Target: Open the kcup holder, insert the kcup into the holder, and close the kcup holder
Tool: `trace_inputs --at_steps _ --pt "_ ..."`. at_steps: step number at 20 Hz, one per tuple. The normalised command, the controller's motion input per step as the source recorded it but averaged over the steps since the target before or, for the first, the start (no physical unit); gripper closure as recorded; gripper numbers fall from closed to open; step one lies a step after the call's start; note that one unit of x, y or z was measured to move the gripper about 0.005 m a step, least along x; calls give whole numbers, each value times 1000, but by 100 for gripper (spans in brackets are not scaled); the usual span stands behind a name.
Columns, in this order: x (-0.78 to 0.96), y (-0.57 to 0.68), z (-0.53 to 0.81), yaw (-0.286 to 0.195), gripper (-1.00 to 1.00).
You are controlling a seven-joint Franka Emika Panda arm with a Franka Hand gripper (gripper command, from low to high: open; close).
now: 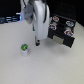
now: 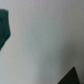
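Item count, exterior view:

- Robot arm (image 1: 37, 15): one, white, with one gripper (image 1: 36, 43) at its lower end; finger count cannot be resolved.
- kcup holder (image 1: 63, 34): one black boxy unit.
- Pods seated in the holder: at least three round tops resolved, namely pod one (image 1: 55, 19), pod two (image 1: 68, 23) and pod three (image 1: 53, 27). Further slots are blurred, so the total cannot be confirmed.
- kcup (image 1: 24, 48): one, green-topped, on the table (image 1: 50, 65).
- Table: one.

Wrist view: too blurred for counting.
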Motion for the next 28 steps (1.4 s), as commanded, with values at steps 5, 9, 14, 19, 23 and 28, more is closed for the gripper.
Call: trace_inputs --at_steps 5,9,14,19,23,28 --pt "-281 -519 -386 -251 -100" --pt "-198 -519 -426 -270 -100" --pt "-195 -422 -476 -254 -100" --pt "-76 -104 -383 -191 -100" --pt "-47 -21 -278 -172 -100" --pt "-70 -13 -121 -116 -100"
